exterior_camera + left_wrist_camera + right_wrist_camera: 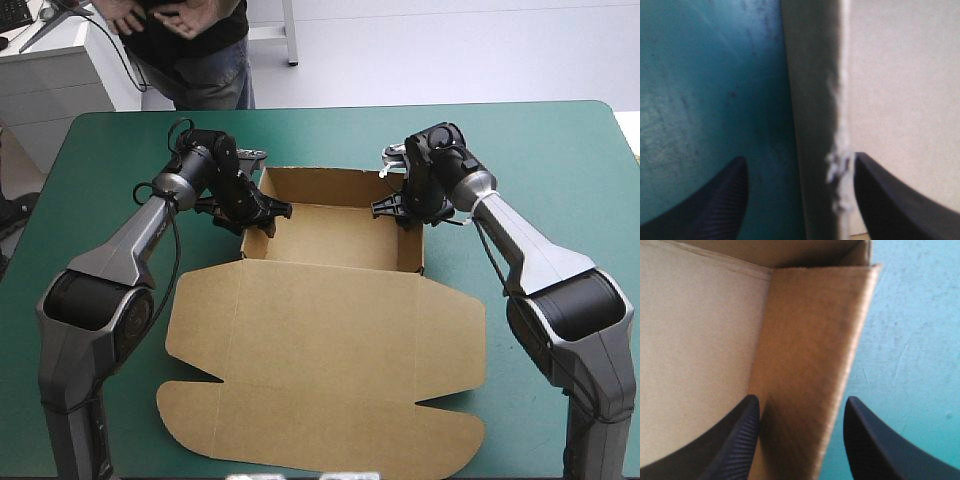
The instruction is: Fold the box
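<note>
Though the box (330,330) walls stand upper centre, we see lid flat; left gripper (800,167), right gripper (802,405) both apart astride them

Table (330,107) under a teal-green cover (560,150), far corners rounded, far edge near the top of the high view. Up close, faint scratches and dark specks across the cover.

You can read no text, label, brand, number or sign in any of the three views.
</note>
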